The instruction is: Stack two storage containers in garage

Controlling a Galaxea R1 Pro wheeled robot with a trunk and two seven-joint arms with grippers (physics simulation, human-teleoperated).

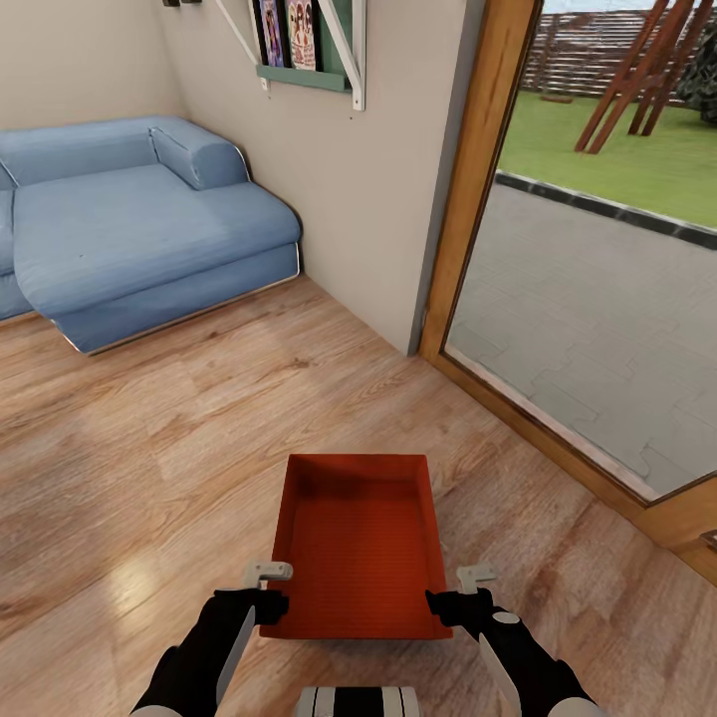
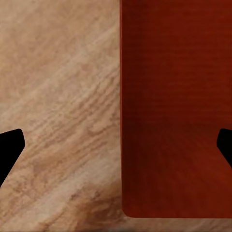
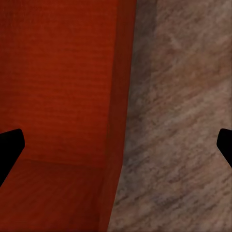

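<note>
This is a home's living room. A blue upholstered sofa (image 1: 129, 229) with a chaise end stands on a light wood-plank floor (image 1: 149, 448) against beige walls (image 1: 388, 179). A green wall shelf (image 1: 304, 45) with white brackets holds books or framed prints. A wood-framed glass door (image 1: 478, 199) looks out onto a grey paved patio (image 1: 588, 299), a lawn (image 1: 617, 149) and a slatted fence.

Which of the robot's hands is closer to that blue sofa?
Left. The left gripper sits at the bin's sofa-side wall; the right gripper is at the far wall, away from the blue sofa.
</note>
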